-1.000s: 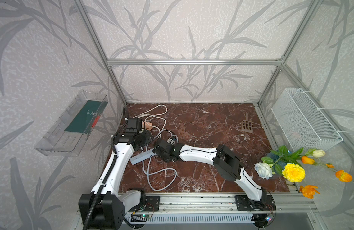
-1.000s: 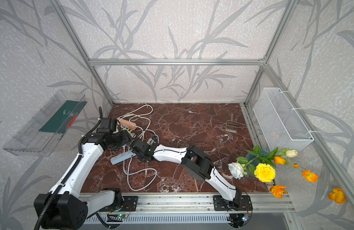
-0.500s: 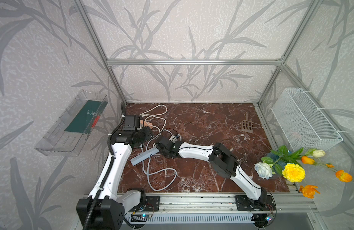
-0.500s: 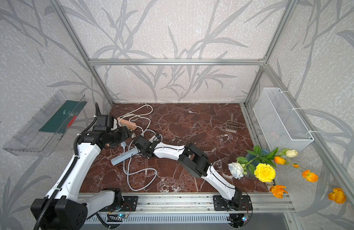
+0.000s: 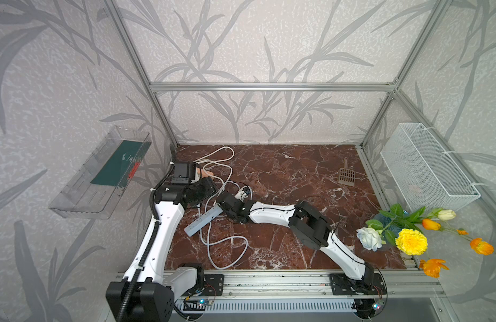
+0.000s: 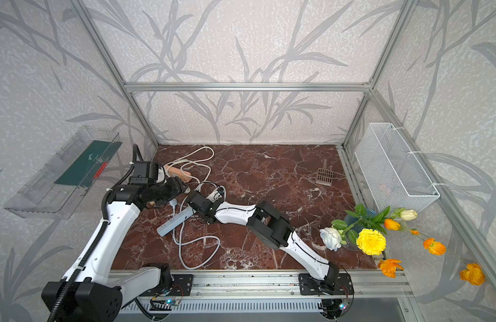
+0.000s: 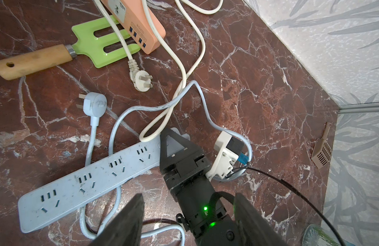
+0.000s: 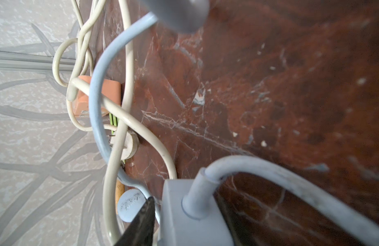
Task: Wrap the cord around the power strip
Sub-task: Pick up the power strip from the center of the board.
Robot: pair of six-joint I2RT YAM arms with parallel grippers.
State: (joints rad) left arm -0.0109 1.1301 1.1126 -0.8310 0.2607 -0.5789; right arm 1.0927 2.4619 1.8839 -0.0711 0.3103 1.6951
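The pale blue-grey plastic power strip [image 5: 203,221] lies slantwise on the red-brown marble counter [image 5: 283,172]. Its long axis runs from the right claw [image 7: 173,144] out toward the left arm's base. The right claw is clamped on the strip's cord end, as the right wrist view shows. The pale blue cord [image 7: 120,115] leaves that end, loops loosely over the counter and ends in a round pale blue plug [image 7: 95,104] just beside the strip's far side. The left claw [image 6: 181,188] hovers over the plug with its jaws apart and empty, and the right claw is the nearer one to the free cord. Winding will probably mean carrying the cord across the strip's short axis. A cream cord [image 7: 184,70] from a peach-coloured strip [image 7: 139,23] crosses the blue one and may snag.
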